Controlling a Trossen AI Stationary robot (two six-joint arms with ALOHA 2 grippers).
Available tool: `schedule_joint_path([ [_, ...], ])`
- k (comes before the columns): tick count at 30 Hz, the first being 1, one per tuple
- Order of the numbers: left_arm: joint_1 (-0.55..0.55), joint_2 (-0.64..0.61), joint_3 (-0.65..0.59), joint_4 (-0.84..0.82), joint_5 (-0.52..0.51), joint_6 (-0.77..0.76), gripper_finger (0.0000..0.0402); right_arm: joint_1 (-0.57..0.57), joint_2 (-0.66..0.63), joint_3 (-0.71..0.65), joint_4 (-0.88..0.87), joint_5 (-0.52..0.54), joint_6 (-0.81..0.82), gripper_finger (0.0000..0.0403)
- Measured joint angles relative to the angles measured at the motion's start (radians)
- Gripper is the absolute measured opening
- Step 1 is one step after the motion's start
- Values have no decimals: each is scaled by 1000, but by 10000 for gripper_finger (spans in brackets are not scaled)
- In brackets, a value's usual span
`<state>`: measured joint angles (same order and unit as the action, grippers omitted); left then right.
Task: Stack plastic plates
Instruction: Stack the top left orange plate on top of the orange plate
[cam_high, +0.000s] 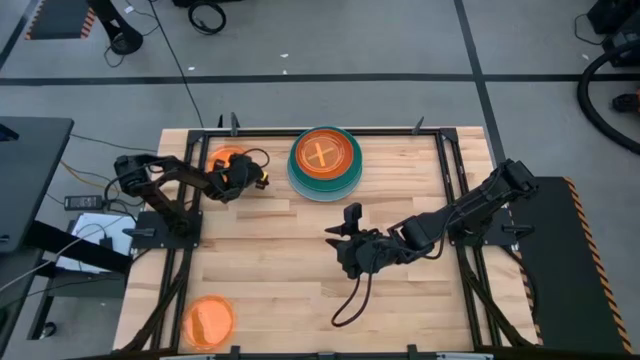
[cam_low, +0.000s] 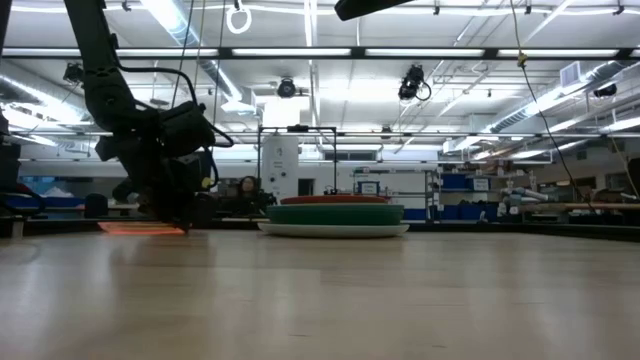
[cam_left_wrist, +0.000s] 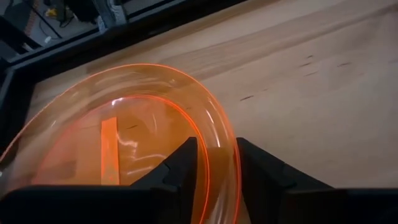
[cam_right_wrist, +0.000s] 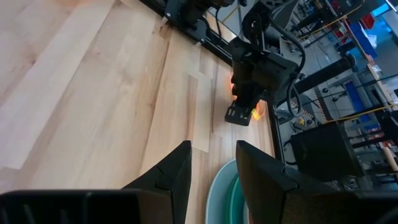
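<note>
Wooden table (cam_high: 300, 300): left gripper (cam_left_wrist: 214, 171) is clamping the rim of a flat-lying translucent orange round plastic plate (cam_left_wrist: 124, 149), no long axis. Right gripper (cam_right_wrist: 211, 168) is hovering mid-table, fingers apart.

The glossy translucent orange plastic plate (cam_left_wrist: 124, 149) lies on the pale, smooth-grained wooden bench (cam_left_wrist: 311, 93), between matt black fingers (cam_left_wrist: 180, 168).

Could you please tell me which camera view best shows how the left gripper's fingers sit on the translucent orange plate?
The left wrist view: the left gripper straddles the rim of the translucent orange plastic plate, one finger on each side. The high view shows the plate mostly covered; the low view shows an edge-on sliver; the right wrist view only a glow.
</note>
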<state>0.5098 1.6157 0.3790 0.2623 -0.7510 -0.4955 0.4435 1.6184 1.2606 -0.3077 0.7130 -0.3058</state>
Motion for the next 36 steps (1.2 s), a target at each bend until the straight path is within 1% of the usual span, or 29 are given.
schedule_joint_path([
  [4,-10,0,-2,10,-3,17,81,0,0,0,0,0,0,135],
  [8,-10,0,-3,7,-7,27,21,0,0,0,0,0,0,135],
  [9,-9,1,-3,5,-11,37,12,0,0,0,0,0,1,135],
  [13,-12,-6,7,-7,-5,63,11,8,0,0,0,0,1,135],
  [16,-49,-40,39,-45,11,73,9,14,0,0,0,-1,1,135],
  [20,-149,-117,122,-129,13,136,8,20,0,0,-1,-1,1,135],
  [25,-307,-192,269,-268,-1,230,7,35,0,0,-2,-1,53,135],
  [27,-360,-201,330,-301,-10,285,6,46,0,0,-7,-1,73,135],
  [29,-404,-207,381,-309,-8,374,6,62,0,0,-12,-1,78,135],
  [31,-434,-197,424,-275,28,475,6,85,0,0,-10,0,71,135],
  [32,-439,-189,440,-261,63,521,6,102,0,0,-10,4,70,134],
  [34,-434,-160,471,-269,125,584,6,142,0,0,-10,23,68,132],
  [36,-407,-121,509,-271,164,616,5,186,0,0,-8,47,68,131],
])
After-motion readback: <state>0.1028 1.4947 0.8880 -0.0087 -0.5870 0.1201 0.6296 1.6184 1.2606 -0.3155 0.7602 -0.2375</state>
